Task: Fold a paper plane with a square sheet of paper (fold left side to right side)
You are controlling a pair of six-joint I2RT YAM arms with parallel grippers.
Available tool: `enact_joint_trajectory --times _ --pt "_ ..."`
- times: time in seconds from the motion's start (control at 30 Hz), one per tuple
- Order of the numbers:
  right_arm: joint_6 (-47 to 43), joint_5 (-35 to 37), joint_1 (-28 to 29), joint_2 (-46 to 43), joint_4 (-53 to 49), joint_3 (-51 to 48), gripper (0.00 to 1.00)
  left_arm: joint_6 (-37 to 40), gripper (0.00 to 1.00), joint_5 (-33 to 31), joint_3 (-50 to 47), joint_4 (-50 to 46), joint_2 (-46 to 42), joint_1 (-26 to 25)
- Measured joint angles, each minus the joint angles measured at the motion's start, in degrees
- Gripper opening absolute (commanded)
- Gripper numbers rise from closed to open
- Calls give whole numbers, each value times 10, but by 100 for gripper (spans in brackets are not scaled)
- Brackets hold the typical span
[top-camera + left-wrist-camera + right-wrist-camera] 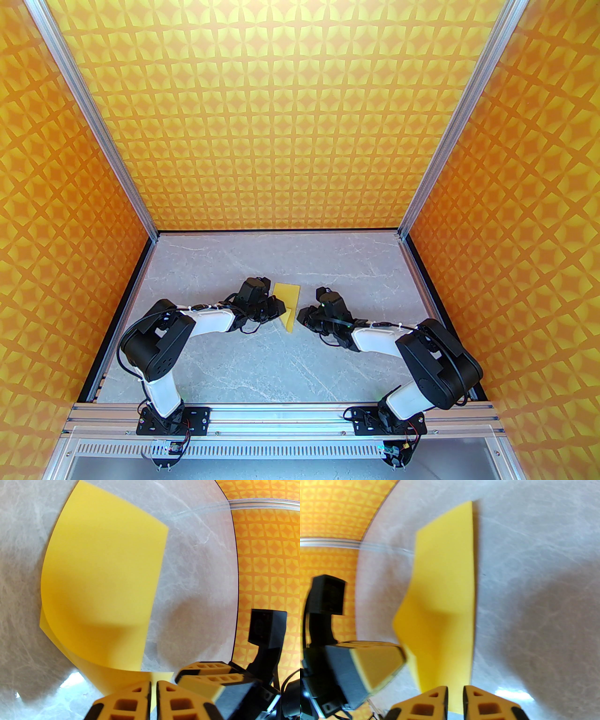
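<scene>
Yellow square sheet of paper (287, 300) is lying doubled over on the grey table (262, 370), midway between both grippers. At its near end the left gripper (153, 688) is pinching one edge, jaws almost together. The right gripper (455, 691) is straddling the opposite edge with jaws narrowly parted. Farther out, the upper layer is curling loosely above the lower.

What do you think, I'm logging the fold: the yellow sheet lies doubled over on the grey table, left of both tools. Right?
Not left of both. The square sheet of paper lies doubled over on the grey table between them, the left tool at one side and the right tool at the other, as the top external view shows.
</scene>
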Motion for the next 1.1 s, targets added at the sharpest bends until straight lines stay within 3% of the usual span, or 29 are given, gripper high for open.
enact_joint_trajectory --times 0.37,0.93,1.1 --pt "32 -23 0 42 106 -1 20 -6 15 0 0 2 1 0" --pt "47 -43 0 82 128 12 19 -8 15 0 3 3 1 1" --pt "47 -50 0 88 127 26 15 -8 15 0 3 3 1 1"
